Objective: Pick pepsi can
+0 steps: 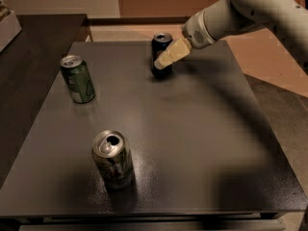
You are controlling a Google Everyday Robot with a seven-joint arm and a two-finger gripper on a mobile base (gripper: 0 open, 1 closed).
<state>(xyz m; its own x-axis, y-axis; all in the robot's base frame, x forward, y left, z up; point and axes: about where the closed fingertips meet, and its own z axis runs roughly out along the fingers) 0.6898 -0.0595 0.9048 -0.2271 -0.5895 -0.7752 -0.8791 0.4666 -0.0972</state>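
Note:
The pepsi can (160, 45) is dark with a silver top and stands upright at the far middle of the dark grey table (202, 138). My gripper (160, 63) reaches in from the upper right on a white arm (240, 13). Its cream tip lies over the can's right front side, at the can's mid height. The can's logo is hidden behind the gripper. I cannot tell whether the gripper touches the can.
A plain green can (78, 80) stands at the left of the table. A green patterned can (113, 160) with an opened top stands near the front. A dark counter (29, 61) with a white box (7, 27) lies to the left. Floor lies to the right.

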